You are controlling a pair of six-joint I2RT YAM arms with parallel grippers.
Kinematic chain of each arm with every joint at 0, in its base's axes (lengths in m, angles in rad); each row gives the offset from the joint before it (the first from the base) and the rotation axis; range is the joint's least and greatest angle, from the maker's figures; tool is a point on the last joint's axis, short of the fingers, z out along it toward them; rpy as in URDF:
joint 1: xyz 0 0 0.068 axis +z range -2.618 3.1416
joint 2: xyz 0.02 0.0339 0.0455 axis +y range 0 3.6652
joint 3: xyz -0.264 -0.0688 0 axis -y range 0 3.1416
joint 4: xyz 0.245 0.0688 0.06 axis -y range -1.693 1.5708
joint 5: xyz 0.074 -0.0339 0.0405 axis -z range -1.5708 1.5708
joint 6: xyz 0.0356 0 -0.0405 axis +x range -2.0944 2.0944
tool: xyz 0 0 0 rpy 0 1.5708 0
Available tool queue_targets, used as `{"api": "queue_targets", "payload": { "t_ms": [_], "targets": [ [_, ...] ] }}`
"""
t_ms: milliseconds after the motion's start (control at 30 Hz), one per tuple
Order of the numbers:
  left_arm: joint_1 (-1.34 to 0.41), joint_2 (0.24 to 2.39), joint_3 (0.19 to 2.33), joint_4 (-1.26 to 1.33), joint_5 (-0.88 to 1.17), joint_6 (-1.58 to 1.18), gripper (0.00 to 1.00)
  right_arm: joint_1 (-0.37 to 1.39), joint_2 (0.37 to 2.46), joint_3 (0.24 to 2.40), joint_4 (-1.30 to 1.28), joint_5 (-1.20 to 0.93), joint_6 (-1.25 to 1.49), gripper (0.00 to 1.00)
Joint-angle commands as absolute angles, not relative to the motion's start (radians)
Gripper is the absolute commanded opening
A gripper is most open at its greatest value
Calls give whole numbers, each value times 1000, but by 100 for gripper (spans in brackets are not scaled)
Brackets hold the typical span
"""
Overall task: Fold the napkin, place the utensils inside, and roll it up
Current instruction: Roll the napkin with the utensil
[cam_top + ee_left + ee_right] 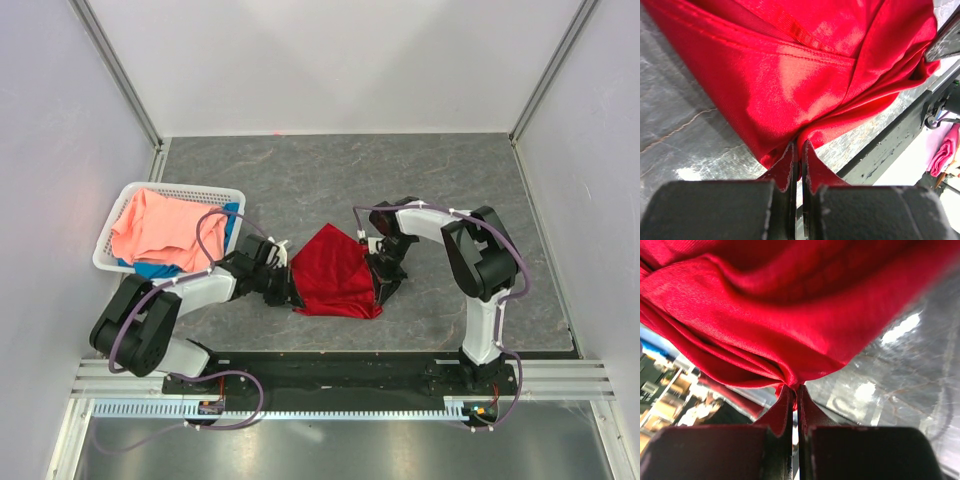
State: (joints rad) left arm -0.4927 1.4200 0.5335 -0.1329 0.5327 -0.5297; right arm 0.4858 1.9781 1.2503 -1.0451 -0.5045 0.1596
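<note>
The deep red napkin (335,272) lies folded between my two grippers on the middle of the grey table. My left gripper (290,291) is shut on its lower left corner; in the left wrist view the red cloth (805,75) runs into the closed jaws of that gripper (800,150). My right gripper (378,268) is shut on the napkin's right edge; in the right wrist view the cloth (790,315) is pinched at the tips of that gripper (796,390). The copper-brown spoon is out of view.
A white basket (118,210) at the left holds a salmon-pink cloth (160,228) over a blue cloth (158,268). White walls surround the table. A black base rail (340,375) runs along the near edge.
</note>
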Motion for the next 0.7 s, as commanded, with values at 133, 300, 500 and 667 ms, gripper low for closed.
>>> {"api": "queue_targets", "payload": {
  "t_ms": [133,300,500,667],
  "targets": [
    [-508,1391,525,-127,526,-497,2,476,2045,1253,-1204,-534,115,0],
    [-508,1411,532,-127,557,-505,2,466,2004,1325,-1204,-519,146,43],
    [-506,1445,578,-175,598,-494,2,466,1838,1445,-1194,-342,199,70],
    [-485,1482,635,-235,655,-477,2,614,1631,1382,-1026,-156,141,77]
  ]
}}
